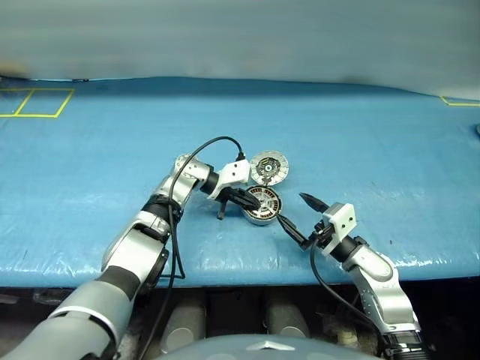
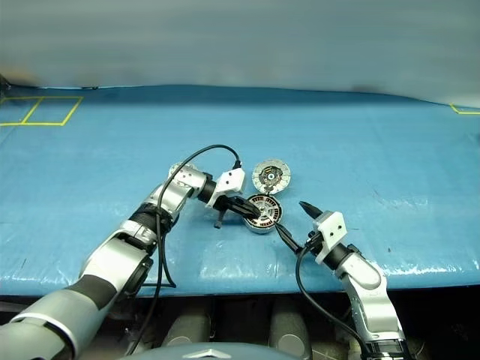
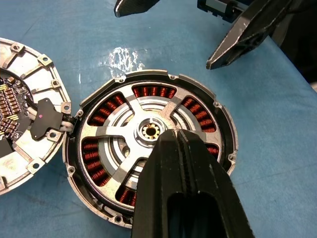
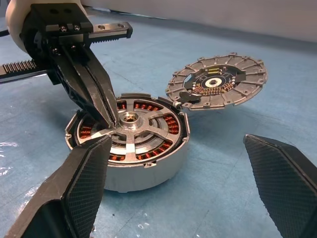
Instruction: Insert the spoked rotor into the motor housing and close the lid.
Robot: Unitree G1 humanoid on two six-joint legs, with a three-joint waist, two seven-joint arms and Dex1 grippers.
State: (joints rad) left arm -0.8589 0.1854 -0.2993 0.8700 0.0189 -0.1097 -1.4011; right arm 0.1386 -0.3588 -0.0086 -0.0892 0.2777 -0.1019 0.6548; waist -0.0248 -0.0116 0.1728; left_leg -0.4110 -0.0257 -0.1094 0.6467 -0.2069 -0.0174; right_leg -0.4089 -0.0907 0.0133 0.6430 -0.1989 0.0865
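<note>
My left gripper (image 4: pixel 110 120) is pinched closed, tips on the silver spoked rotor (image 4: pixel 130 130), which sits inside the round copper-wound motor housing (image 4: pixel 143 174) on the blue table (image 1: pixel 390 165). The pale patterned lid (image 4: pixel 216 81) stands hinged open at the housing's far right. My right gripper (image 1: pixel 300 220) spreads wide, near right.
</note>
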